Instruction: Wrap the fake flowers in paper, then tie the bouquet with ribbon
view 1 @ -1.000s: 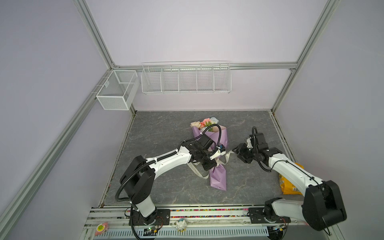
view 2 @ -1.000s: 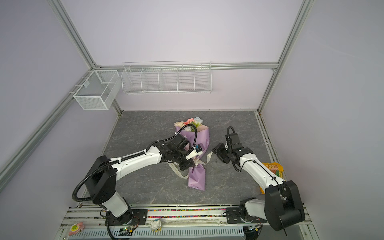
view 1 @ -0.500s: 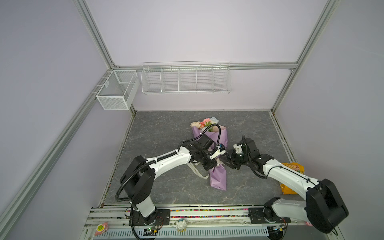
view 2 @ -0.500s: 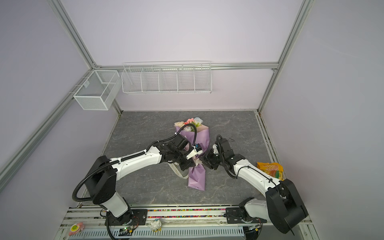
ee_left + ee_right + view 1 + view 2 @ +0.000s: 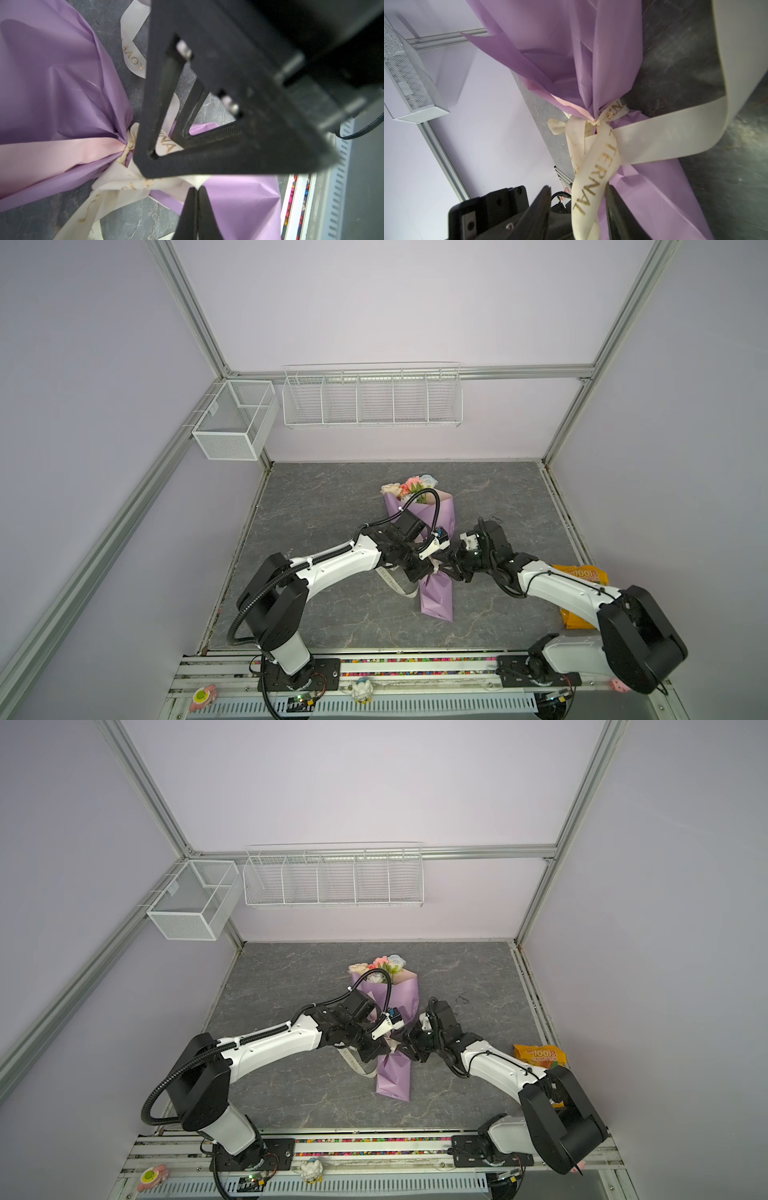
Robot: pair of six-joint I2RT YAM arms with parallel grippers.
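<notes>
Lilac-papered bouquet of fake flowers (image 5: 436,514) flat on the tabletop (image 5: 324,506), left hand (image 5: 195,192) clenched on the cream ribbon (image 5: 593,166) at the bouquet's tied waist, right hand (image 5: 577,187) released astride a ribbon strand there.

In both top views, the white left arm (image 5: 332,568) and right arm (image 5: 561,593) hide the waist of the lilac-paper flower bouquet (image 5: 436,597).
</notes>
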